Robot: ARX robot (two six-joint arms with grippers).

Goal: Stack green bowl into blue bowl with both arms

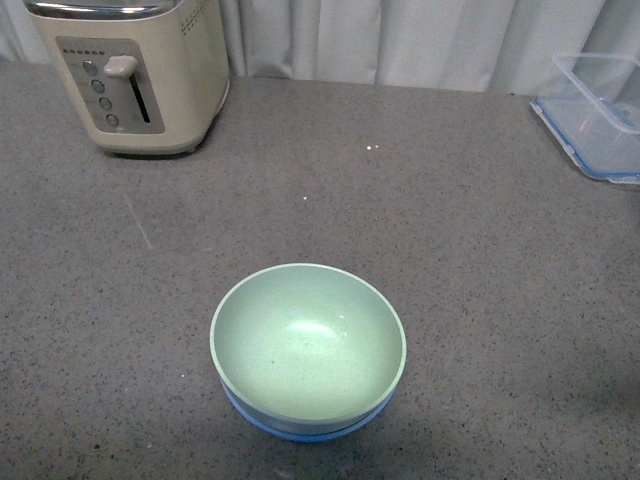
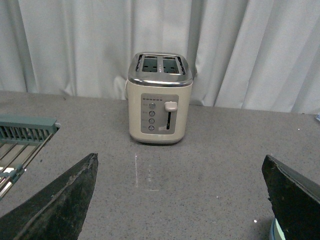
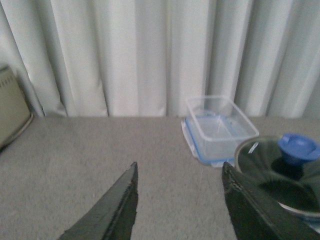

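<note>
The pale mint-green bowl point(image 1: 308, 343) sits nested inside the light-blue bowl point(image 1: 300, 430), whose rim shows only as a thin band under it, at the front middle of the grey counter. Neither arm shows in the front view. My left gripper point(image 2: 180, 165) is open and empty, its fingers point(image 2: 65, 200) wide apart above bare counter; a sliver of the bowls point(image 2: 274, 232) peeks out beside its other finger. My right gripper point(image 3: 179, 172) is open and empty over bare counter, away from the bowls.
A cream toaster point(image 1: 135, 70) stands at the back left, also in the left wrist view point(image 2: 159, 98). A clear blue-rimmed container point(image 1: 598, 115) is at the back right. A glass lid with a blue knob point(image 3: 287, 170) and a rack point(image 2: 22, 137) lie off to the sides. Curtains hang behind.
</note>
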